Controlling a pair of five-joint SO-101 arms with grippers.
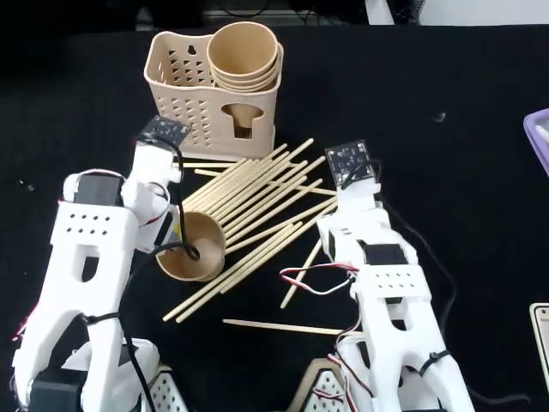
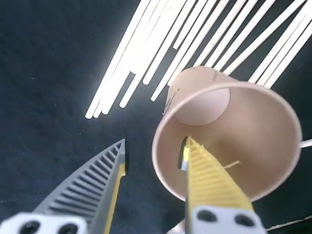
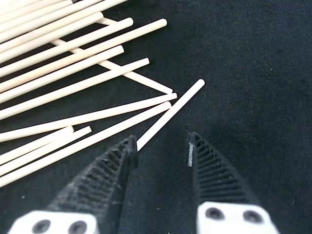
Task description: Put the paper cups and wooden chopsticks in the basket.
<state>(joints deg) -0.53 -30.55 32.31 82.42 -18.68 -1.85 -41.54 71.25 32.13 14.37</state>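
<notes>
our left jaws stand apart astride the wall of the paper cup [image 2: 253,131], lying among the wooden chopsticks [image 1: 257,197]; right jaws gape empty. a loose pinch could let it roll away.

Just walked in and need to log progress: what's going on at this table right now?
A stack of paper cups sits in the basket at the far side of the table. The left gripper is open, with one finger inside a loose paper cup and the other outside its wall. The right gripper is open, low over the wooden chopsticks scattered on the table.
</notes>
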